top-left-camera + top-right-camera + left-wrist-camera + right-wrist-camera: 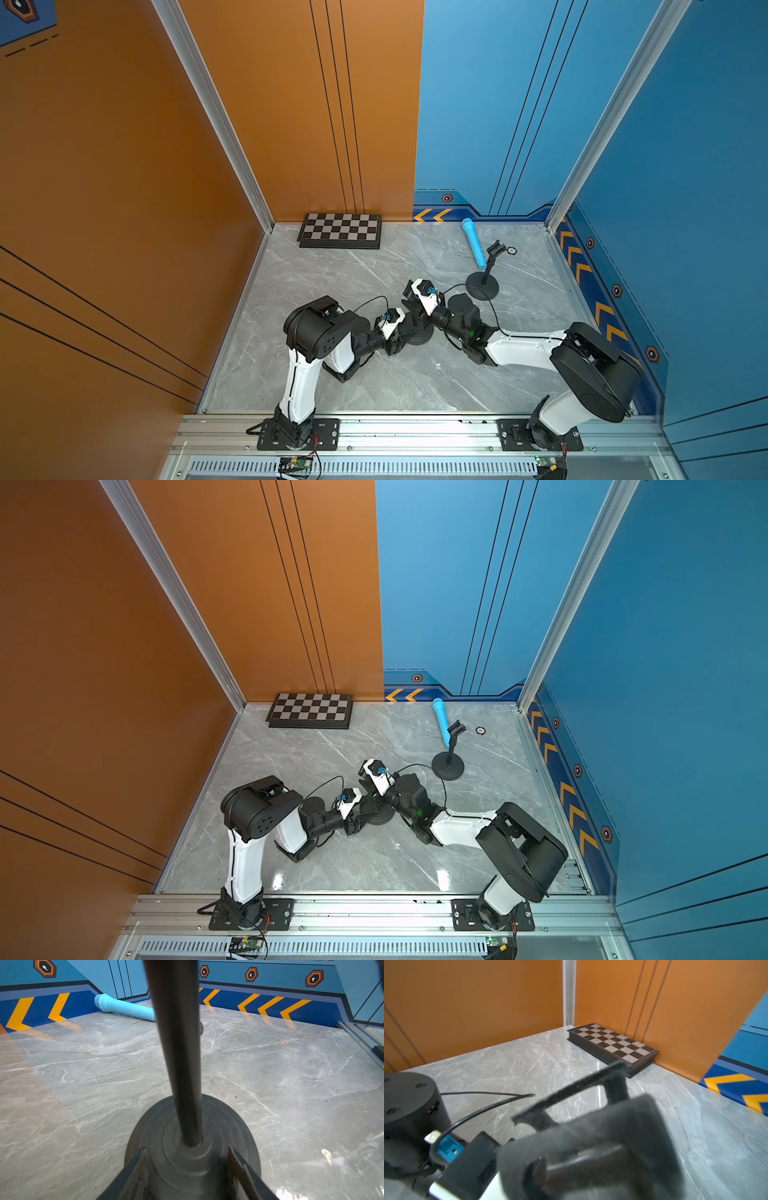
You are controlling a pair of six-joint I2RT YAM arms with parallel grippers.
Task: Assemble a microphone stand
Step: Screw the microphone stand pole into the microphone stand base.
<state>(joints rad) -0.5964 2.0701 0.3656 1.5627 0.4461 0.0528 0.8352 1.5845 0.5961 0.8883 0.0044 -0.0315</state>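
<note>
I'm on the seating step. The pole (pixel 178 1053) stands in the socket of the round base (pixel 239 1126), which sits near the middle of the worktop (pixel 332 374), under both wrists in both top views. My left hand (pixel 186 1149) is low on the base, its fingers (pixel 135 1174) set apart against either flank of the raised hub. I read that as a hold on the base. My right hand (pixel 409 302) is up by the pole's top end, but its wrist view is filled with blurred dark shapes, and it is clamped on the pole.

To do this well, I'd have the left hand only press the base flat while the right turns strictly about the pole's own axis. The pole looks slightly off plumb in the left wrist view, so I'd straighten it before tightening, or the joint may bind. I'd avoid any sideways push, because the two wrists crowd close together.

A second stand (pixel 482 289) is upright at 2 o'clock from the work. The blue microphone (pixel 473 243) lies at 1 o'clock and the chessboard (pixel 340 230) at 11 o'clock, all well apart from the work.
</note>
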